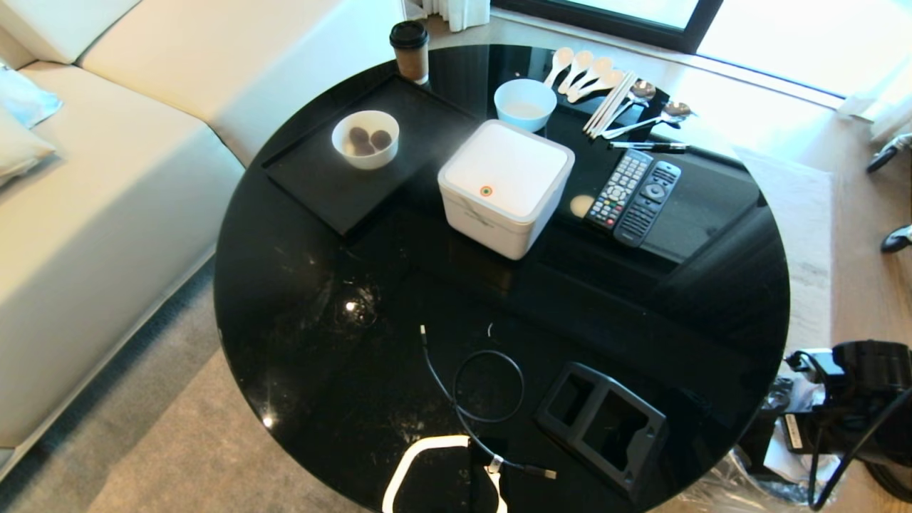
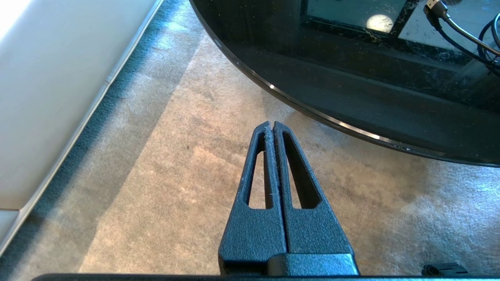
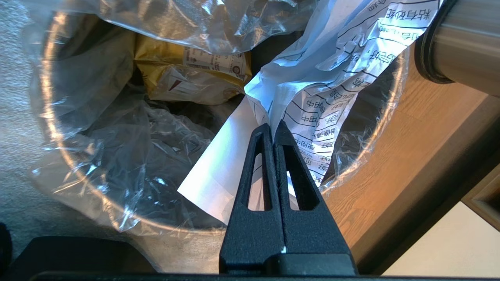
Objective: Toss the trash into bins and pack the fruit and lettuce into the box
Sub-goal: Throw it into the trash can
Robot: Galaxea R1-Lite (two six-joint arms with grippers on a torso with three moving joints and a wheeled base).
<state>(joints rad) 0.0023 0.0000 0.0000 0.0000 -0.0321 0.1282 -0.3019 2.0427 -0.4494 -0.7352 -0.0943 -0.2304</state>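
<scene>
The right hand [image 3: 273,127] hangs over the mouth of a steel bin [image 3: 50,128] lined with a clear plastic bag [image 3: 117,156]. Its two fingers are pressed flat together, and their tips sit against a creased white sheet of paper [image 3: 218,171] printed with lines of text; whether the tips pinch its edge or only touch it cannot be told. The sheet slopes down into the bin, one end deep inside and the other rising past the rim. Deeper in the same bin, beyond the fingertips, lies a crinkled gold-yellow wrapper [image 3: 187,74] with a white label, partly under a fold of the liner. A second steel bin [image 3: 457,62] shows at the edge of the right wrist view, just beside the first, on a wooden floor.

The left hand [image 2: 272,125] is closed on nothing, fingers together, hanging over grey carpet [image 2: 175,187] near the round edge of the black counter [image 2: 351,97], well apart from any task item.

In the head view the white box [image 1: 506,187] stands with its lid shut near the middle of the counter, beside a black tray [image 1: 320,185] that carries a white bowl [image 1: 365,139]. Two remote controls [image 1: 634,191] lie on the other side of the box.
</scene>
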